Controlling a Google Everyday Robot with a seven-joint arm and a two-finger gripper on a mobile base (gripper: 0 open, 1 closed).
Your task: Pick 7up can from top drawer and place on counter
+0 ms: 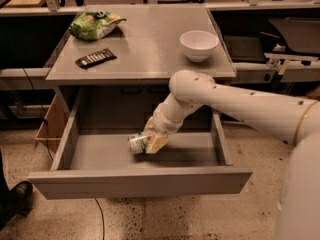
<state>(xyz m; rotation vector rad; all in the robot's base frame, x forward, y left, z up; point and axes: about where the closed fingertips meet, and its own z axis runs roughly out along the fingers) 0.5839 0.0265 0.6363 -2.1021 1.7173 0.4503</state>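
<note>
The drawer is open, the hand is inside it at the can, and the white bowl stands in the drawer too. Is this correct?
No: the camera view shows the bowl on the counter, not in the drawer. The rest holds: the drawer is open and the hand is inside it at the can.

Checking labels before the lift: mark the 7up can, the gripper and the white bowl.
7up can (137, 143): camera view, on its label side, inside the top drawer (140, 182).
gripper (151, 143): camera view, on its tan end beside the can, in the drawer.
white bowl (199, 53): camera view, on its outer wall, on the counter (145, 39).
</note>
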